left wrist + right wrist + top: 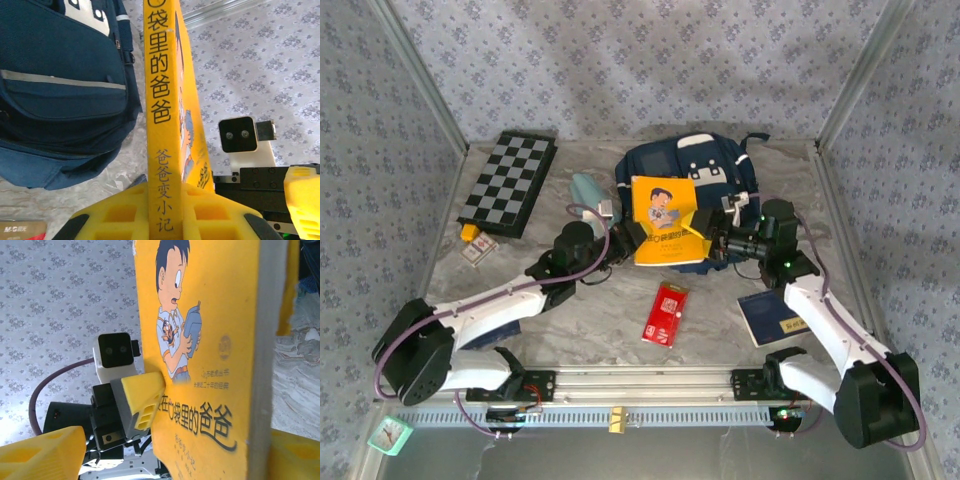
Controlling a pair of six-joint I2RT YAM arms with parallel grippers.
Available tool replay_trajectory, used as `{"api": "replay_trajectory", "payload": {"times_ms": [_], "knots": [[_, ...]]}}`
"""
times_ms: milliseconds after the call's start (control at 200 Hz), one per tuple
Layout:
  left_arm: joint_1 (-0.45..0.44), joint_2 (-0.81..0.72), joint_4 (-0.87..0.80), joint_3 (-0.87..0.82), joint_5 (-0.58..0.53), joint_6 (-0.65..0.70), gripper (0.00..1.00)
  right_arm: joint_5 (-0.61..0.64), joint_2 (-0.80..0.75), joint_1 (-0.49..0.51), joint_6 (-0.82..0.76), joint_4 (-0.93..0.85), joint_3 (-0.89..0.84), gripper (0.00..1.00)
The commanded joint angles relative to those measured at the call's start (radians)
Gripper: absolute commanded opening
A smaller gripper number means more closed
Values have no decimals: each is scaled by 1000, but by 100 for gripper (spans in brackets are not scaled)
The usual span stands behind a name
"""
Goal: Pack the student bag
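The student bag [690, 165], a navy-blue backpack with white patches, lies at the back middle of the table and fills the upper left of the left wrist view [60, 90]. Over the front of the bag a yellow picture book [665, 222] is held up in the air. My left gripper [628, 240] is shut on its spine [161, 125], the yellow fingers [120, 215] pressed on both sides. My right gripper [712, 243] is at the book's other side, open. In the right wrist view its fingers [40, 455] stand wide apart around the book's edge [200, 365].
A black-and-white chessboard [508, 183] lies at the back left, with a small packet [475, 247] beside it. A pale blue item [588, 190] sits left of the bag. A red booklet [666, 313] and a dark blue booklet [772, 317] lie nearer the front.
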Motion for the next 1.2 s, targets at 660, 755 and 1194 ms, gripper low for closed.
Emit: {"api": "replay_trajectory", "payload": {"times_ms": [660,755,1194], "knots": [[-20,24,-387,253,5,447,40,120,-73,-161,-432,-623,181,0],[-21,61,-518,329,-33,688,47,163,-90,-246,-488,-755,224,0],[-32,516,-751,709,-96,1346,68,139,-115,-591,-523,-868,244,0]]}}
